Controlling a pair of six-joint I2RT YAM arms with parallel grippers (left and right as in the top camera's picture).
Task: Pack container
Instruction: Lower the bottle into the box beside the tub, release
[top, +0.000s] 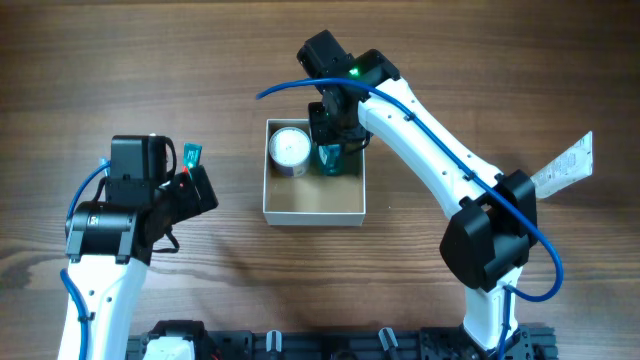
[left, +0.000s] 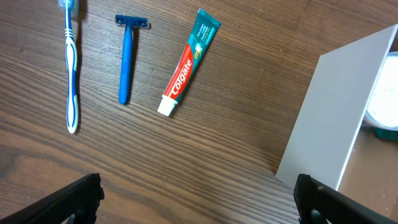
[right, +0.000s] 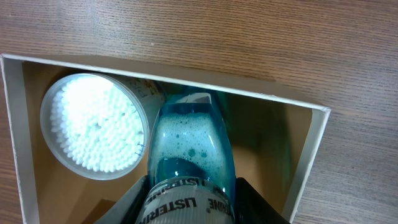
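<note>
One container (top: 313, 215), one jar (top: 291, 147) and one mouthwash bottle (top: 329, 158) inside it

Shallow square container (top: 315, 197), thin white walls, tan cardboard floor, open top, sitting flat around the middle of the table (top: 150, 60), slightly toward the far edge.

Overhead straight down, wrists close, sharing container (top: 313, 216)

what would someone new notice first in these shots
The right gripper is clamped on a blue-green Listerine bottle at the far side of the container, beside a round jar of what look like cotton swabs. Left of it on the wooden table lie a toothbrush, a blue razor and a Colgate tube, below the open left gripper.
</note>
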